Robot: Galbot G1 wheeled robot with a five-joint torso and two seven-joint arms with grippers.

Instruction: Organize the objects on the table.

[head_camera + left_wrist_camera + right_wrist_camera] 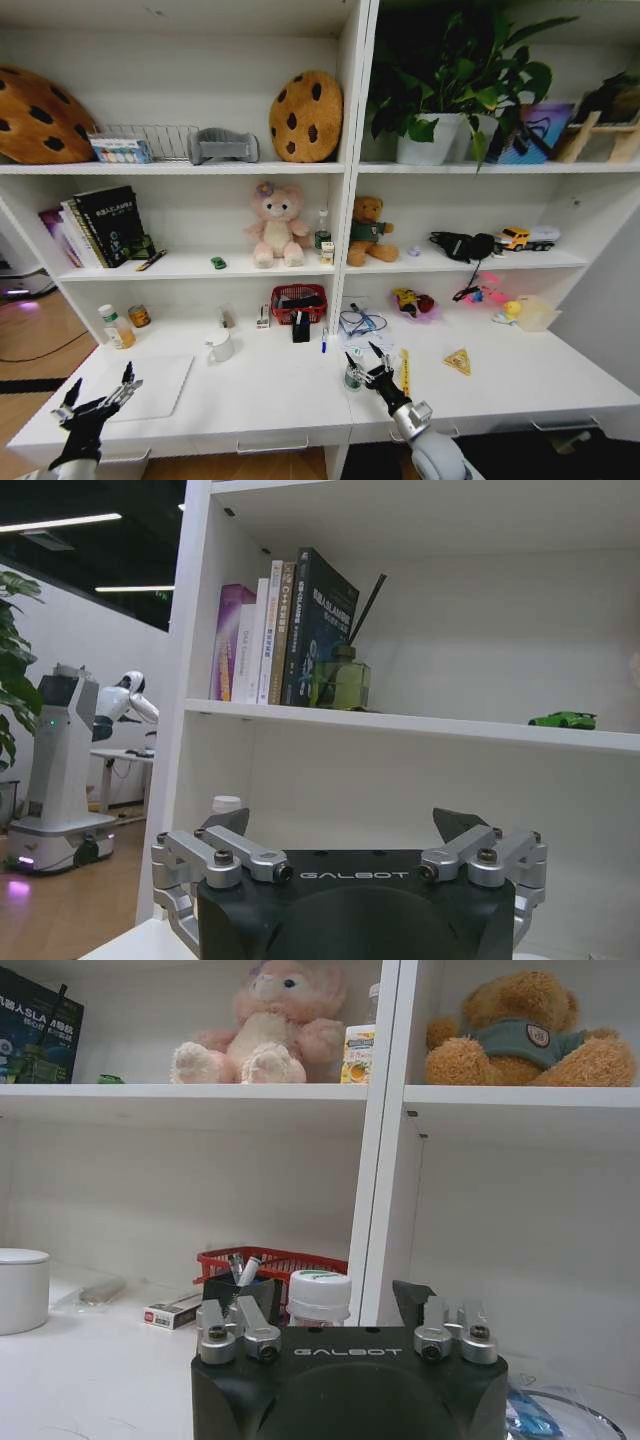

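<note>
Pink plush rabbit (277, 225), brown teddy bear (369, 230) — cookie cushion (306, 116), potted plant (440, 85), red basket (298, 301)

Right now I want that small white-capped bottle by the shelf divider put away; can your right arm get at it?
Probably yes. The right gripper hovers open just short of the white-capped bottle, which stands between its fingers' line with nothing between them.

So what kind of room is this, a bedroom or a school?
Probably a study corner set up inside an office or lab. There is a long white desk with shelves, books and a teddy bear, and the left wrist view shows another robot under office ceiling lights.
</note>
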